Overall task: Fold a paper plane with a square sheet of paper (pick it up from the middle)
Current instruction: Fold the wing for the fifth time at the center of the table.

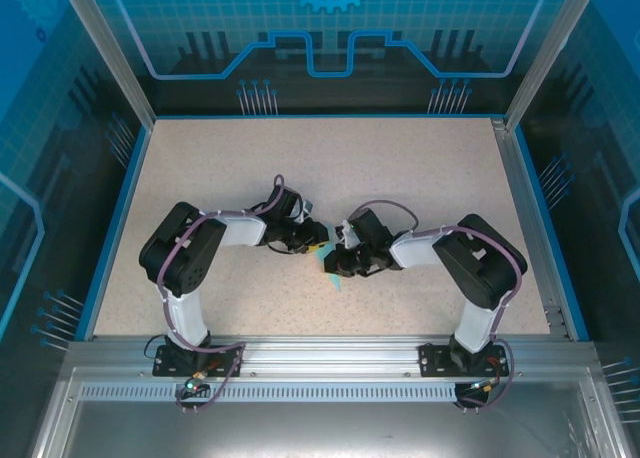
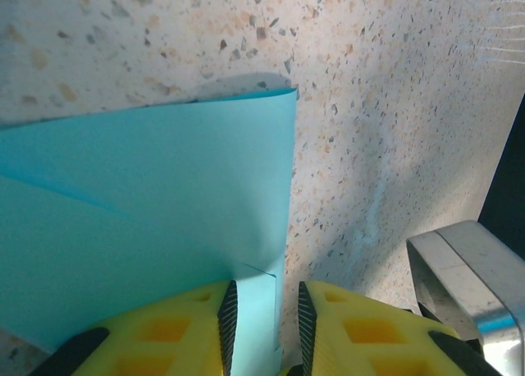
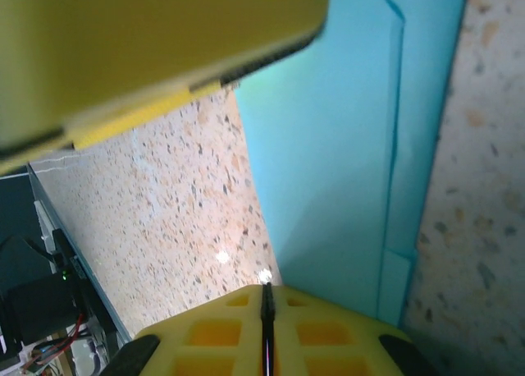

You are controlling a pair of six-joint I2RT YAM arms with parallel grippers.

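**A:** Where is the paper [image 1: 334, 281], and how much room is there round it?

**B:** Mid-table [image 1: 420, 168], a little toward the near side, under both grippers. There is bare speckled top on every side, and the blue rim [image 1: 128, 178] is well apart.

**A:** Edges?

**B:** In the left wrist view the layers overlap, with a slanting edge across them. The right edge runs straight down toward the fingers. In the right wrist view a long straight edge lies against the table, with a crease parallel to it.

**A:** Left gripper [image 2: 266, 287]?

**B:** The jaws are partly apart. A strip of paper sits in the gap, with a sliver of table beside it. It looks unpinched.

**A:** Right gripper [image 3: 267, 290]?

**B:** The fingers are pressed together, with their tips at the paper's near edge. I cannot tell whether a layer is caught.

**A:** Anything in the way?

**B:** From above, the grippers are almost touching. The left one's yellow finger [image 3: 148, 39] looms just over the paper. A metal bracket [image 2: 467, 282] stands just beside it on the right.
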